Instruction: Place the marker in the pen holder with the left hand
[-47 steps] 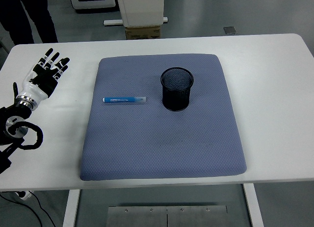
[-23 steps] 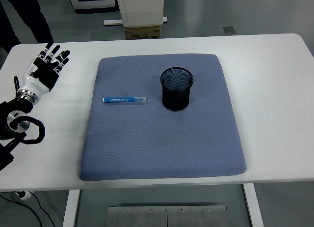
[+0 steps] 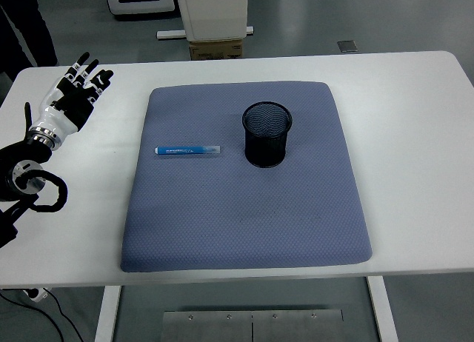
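A blue marker with a clear cap (image 3: 188, 149) lies flat on the grey-blue mat (image 3: 244, 209), pointing left to right. Just to its right stands a black mesh pen holder (image 3: 267, 133), upright and empty as far as I can see. My left hand (image 3: 74, 94) hovers over the white table at the far left, well left of the marker, fingers spread and holding nothing. The right arm does not show.
The mat covers the middle of the white table (image 3: 415, 112). A person's dark legs (image 3: 26, 24) stand at the top left behind the table. A white cabinet and a cardboard box (image 3: 215, 47) sit beyond the far edge.
My left hand has risen and shifted slightly forward and right, toward the mat. The person at the top left has moved further out of the picture. Marker and holder have not moved.
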